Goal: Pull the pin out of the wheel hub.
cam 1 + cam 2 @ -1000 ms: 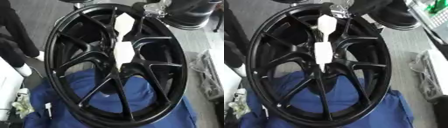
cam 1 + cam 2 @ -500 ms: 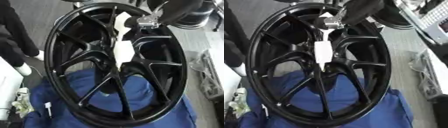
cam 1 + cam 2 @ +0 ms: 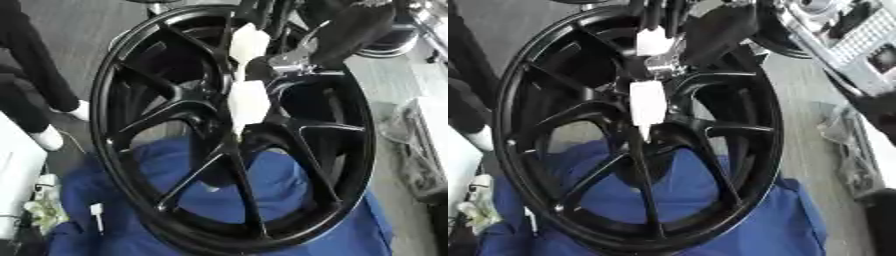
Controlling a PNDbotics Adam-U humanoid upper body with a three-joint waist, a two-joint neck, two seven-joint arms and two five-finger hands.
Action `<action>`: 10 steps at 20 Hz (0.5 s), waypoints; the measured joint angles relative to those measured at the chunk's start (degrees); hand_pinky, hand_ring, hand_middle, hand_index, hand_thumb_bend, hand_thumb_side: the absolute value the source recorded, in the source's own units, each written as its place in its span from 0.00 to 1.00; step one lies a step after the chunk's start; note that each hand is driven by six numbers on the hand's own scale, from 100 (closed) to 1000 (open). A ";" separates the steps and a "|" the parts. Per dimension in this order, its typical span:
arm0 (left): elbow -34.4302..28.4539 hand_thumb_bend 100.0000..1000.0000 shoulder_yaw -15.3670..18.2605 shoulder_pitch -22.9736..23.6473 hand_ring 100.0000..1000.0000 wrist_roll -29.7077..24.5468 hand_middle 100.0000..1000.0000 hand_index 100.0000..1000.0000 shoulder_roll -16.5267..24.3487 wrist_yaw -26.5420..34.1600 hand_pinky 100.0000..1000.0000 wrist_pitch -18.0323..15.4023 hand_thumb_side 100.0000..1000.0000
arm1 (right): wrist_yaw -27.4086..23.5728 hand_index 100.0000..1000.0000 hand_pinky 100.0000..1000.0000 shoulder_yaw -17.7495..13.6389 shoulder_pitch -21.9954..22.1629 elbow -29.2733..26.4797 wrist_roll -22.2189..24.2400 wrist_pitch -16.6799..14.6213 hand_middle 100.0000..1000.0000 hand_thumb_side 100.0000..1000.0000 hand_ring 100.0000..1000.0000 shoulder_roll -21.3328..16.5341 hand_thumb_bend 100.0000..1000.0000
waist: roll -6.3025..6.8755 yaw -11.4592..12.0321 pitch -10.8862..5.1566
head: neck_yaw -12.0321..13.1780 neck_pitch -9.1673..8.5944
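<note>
A large black spoked wheel point(image 3: 157, 150) lies flat, face up, on a blue cloth point(image 3: 289, 200). The white pin point(image 3: 248, 102) sticks out of the hub toward me, with a broad upper part point(image 3: 651, 41) and a broad lower part either side of a narrow waist. My right hand point(image 3: 293, 62) comes in from the upper right on a black forearm. Its dark fingers are over the pin's upper part and its thumb is at the waist, hiding it. My left hand shows in neither view.
A second dark wheel point(image 3: 398, 35) lies behind at the upper right. A person's dark legs and white shoes point(image 3: 48, 137) stand at the left. Pale clutter point(image 3: 420, 150) lies on the floor at the right, and small white and green items point(image 3: 44, 210) lie at the lower left.
My right hand has come down and to the left from the wheel's upper rim to the pin, with its thumb at the waist. The whole picture has shifted a little as well.
</note>
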 measured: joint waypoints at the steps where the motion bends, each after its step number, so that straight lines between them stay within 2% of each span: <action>1: 0.04 0.00 0.00 0.00 0.75 -0.02 0.57 0.61 0.00 0.00 0.58 0.01 0.81 | -0.01 0.75 0.68 0.01 0.02 -0.17 0.18 0.02 0.53 0.37 0.53 0.00 0.45 | -0.02 -0.01 0.00 | 0.03 0.00; 10: 0.17 0.00 -0.33 0.15 0.75 -0.26 0.57 0.60 0.00 -0.01 0.58 0.18 0.81 | -0.55 0.71 0.67 1.12 0.50 -0.96 2.37 -0.03 0.52 0.36 0.52 0.00 0.44 | -0.10 -0.08 -0.11 | 0.22 0.04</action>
